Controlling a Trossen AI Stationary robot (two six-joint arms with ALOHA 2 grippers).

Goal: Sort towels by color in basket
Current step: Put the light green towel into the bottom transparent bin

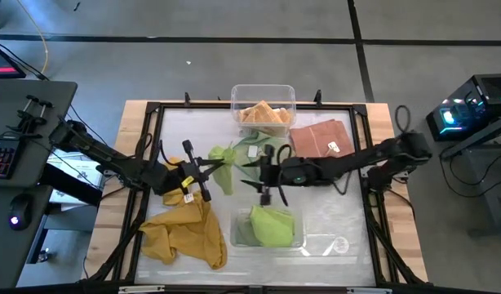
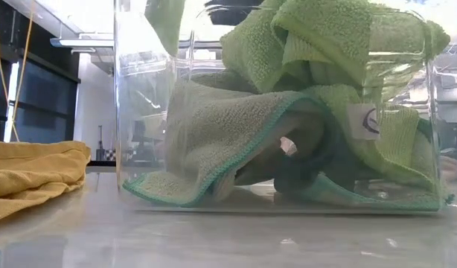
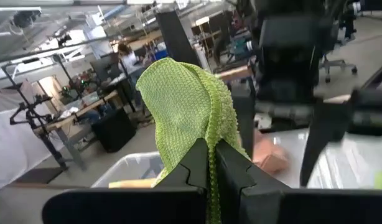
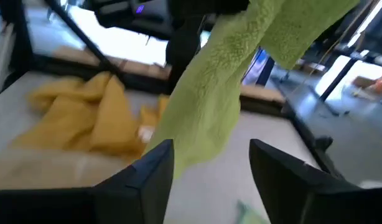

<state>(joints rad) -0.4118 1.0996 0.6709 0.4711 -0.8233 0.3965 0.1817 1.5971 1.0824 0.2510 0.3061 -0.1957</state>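
My left gripper is shut on a light green towel at the table's middle, above the surface. My right gripper is open just right of that towel. In the right wrist view its fingers stand beside the hanging towel's lower end; I cannot tell if they touch it. More green cloth with a white tag lies just beyond. Green towels fill the near clear bin. Mustard yellow towels lie in a heap at the near left. A peach towel lies at the far right. My left gripper pinches the green towel between its two fingers along a bunched fold. The fingers come in about level from the table's left. The towel bulges out past the fingertips and hangs slack, lifted off the table.
A second clear bin at the far edge holds peach-orange towels. A dark frame runs around the work area. The yellow heap shows at the left of the low view.
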